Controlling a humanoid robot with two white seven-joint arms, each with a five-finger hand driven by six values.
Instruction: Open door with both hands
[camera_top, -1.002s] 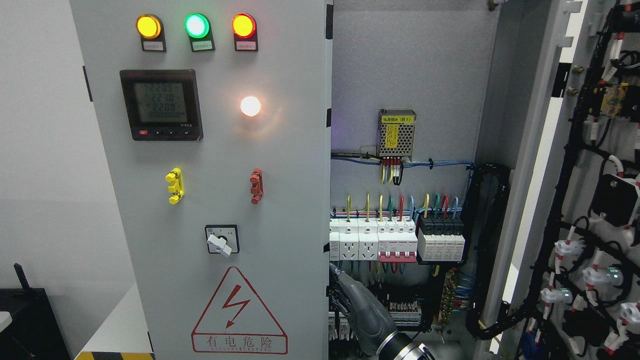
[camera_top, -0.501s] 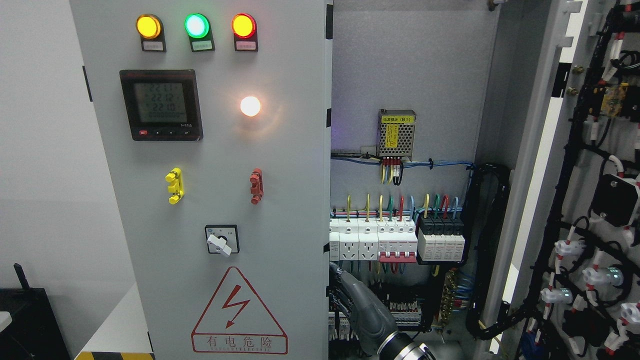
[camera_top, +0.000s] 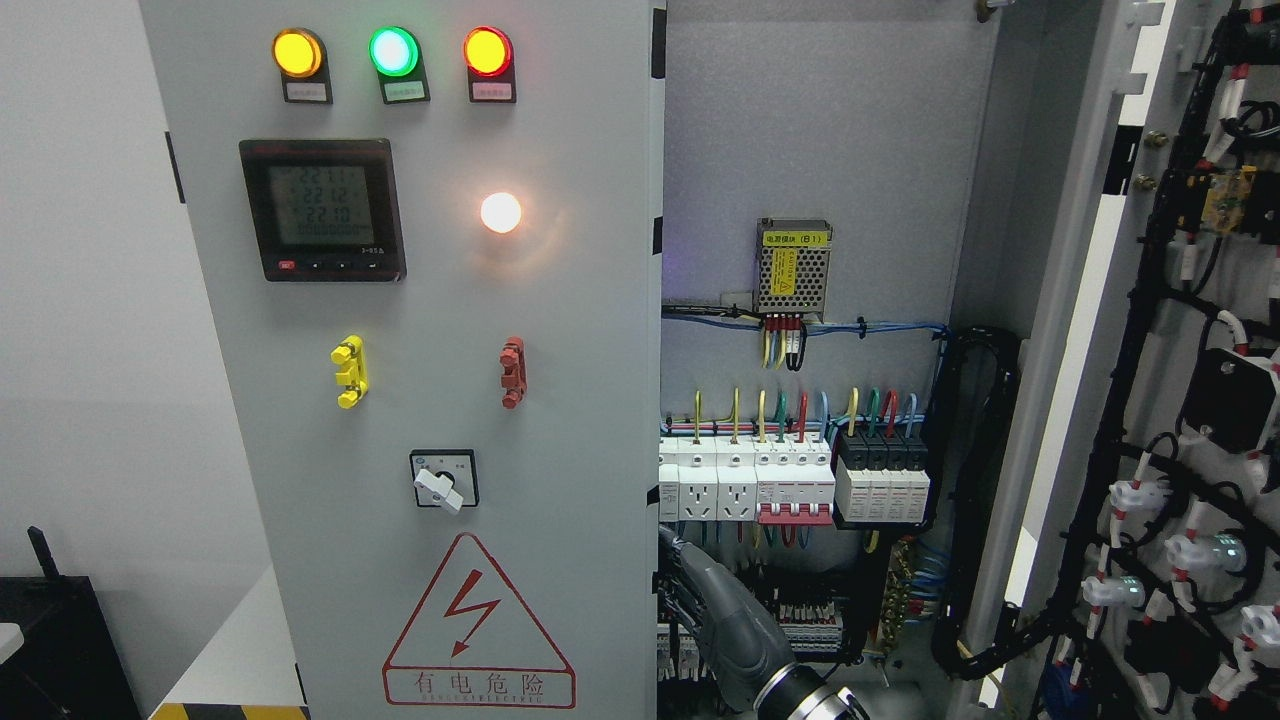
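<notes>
The cabinet's left door (camera_top: 440, 400) is a grey panel with three lamps, a meter, a yellow and a red handle, a rotary switch and a shock warning sign. It stands closed or nearly so. The right door (camera_top: 1180, 420) is swung wide open at the right, showing its wired inner side. My right hand (camera_top: 725, 620), grey and black, comes up from the bottom edge into the open cabinet. It sits right beside the left door's free edge (camera_top: 655, 560), below the white breakers. Where the hand meets the edge is hidden. The left arm does not show.
Inside the cabinet are a row of breakers (camera_top: 790, 485), coloured wires, a small power supply (camera_top: 793, 265) and a black cable bundle (camera_top: 985, 500) down the right side. A black device (camera_top: 55, 640) and a white surface (camera_top: 240, 650) sit at the lower left.
The right hand has shifted only very slightly by the left door's edge. Both doors stand as before.
</notes>
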